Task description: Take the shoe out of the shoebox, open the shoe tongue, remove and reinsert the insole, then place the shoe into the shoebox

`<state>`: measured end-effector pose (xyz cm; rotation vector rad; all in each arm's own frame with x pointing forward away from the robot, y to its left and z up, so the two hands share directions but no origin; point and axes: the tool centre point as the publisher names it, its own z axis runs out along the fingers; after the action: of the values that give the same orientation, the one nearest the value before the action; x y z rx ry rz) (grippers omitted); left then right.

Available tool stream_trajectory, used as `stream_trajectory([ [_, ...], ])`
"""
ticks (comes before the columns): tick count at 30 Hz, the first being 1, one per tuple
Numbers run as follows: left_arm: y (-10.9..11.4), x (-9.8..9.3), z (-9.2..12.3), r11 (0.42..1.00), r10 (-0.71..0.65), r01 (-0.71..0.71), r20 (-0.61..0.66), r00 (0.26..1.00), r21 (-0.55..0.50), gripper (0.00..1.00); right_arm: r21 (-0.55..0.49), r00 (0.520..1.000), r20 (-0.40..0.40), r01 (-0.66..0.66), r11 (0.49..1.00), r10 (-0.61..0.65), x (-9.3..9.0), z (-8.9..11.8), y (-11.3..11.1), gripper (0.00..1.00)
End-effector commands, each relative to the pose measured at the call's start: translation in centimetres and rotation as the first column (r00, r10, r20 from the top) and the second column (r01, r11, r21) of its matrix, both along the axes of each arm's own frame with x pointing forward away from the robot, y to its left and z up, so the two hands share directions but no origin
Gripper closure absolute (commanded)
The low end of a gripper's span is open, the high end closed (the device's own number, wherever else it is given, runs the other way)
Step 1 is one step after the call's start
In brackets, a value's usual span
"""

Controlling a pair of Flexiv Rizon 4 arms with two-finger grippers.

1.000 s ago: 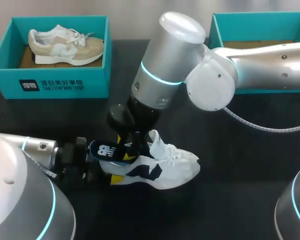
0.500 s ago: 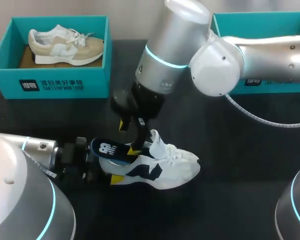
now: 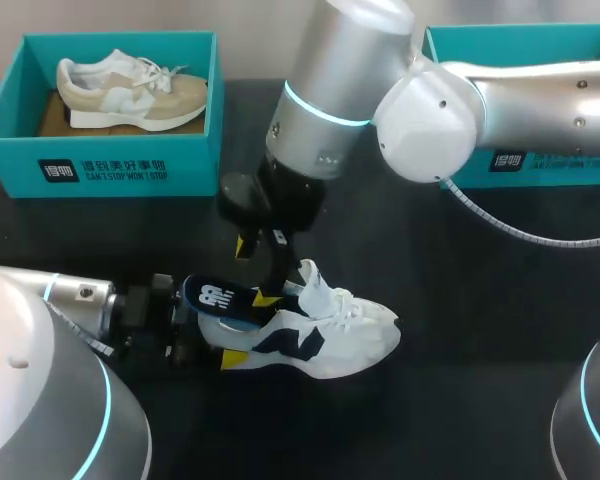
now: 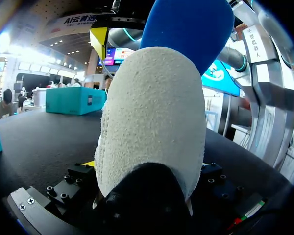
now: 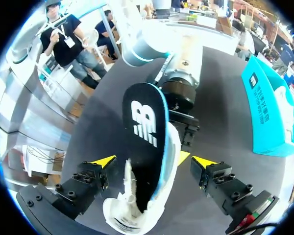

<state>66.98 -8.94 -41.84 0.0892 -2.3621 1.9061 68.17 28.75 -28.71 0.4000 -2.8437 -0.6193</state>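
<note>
A white shoe (image 3: 330, 335) with a navy logo stands on its sole on the black table. Its heel sits between the fingers of my left gripper (image 3: 205, 340), which is shut on it. In the left wrist view the rough white heel (image 4: 157, 112) fills the space at my left gripper (image 4: 147, 171). A dark blue insole (image 3: 220, 299) sticks up and out of the shoe's heel end. My right gripper (image 3: 257, 272) hangs open just above the shoe's mouth. In the right wrist view the insole (image 5: 144, 132) lies between the spread fingers of my right gripper (image 5: 154, 161), untouched.
A teal shoebox (image 3: 100, 170) at the back left holds a beige shoe (image 3: 130, 90). A second teal shoebox (image 3: 450, 60) stands at the back right, partly behind my right arm. Black table shows in front of and to the right of the white shoe.
My right gripper has opened, let go of the insole and risen a little. The insole stays sticking out of the shoe. The left arm has not moved.
</note>
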Motion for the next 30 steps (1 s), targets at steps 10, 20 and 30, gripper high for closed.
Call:
stream_trajectory([
  [10,-0.1,0.2,-0.5,1.0,0.001,-0.001,0.0,1.0,0.001,1.0,-0.017,0.952,-0.283,-0.128,0.992,0.118,1.4,-0.6,2.4,0.0],
  [20,-0.1,0.2,-0.5,1.0,0.001,-0.001,0.0,1.0,0.001,1.0,-0.02,0.92,-0.369,-0.151,0.988,0.133,1.3,-2.1,2.1,0.0],
  [30,-0.1,0.2,-0.5,1.0,0.001,-0.001,0.0,1.0,0.001,1.0,-0.001,0.888,-0.437,-0.159,0.987,0.143,0.3,-3.2,1.5,0.19],
])
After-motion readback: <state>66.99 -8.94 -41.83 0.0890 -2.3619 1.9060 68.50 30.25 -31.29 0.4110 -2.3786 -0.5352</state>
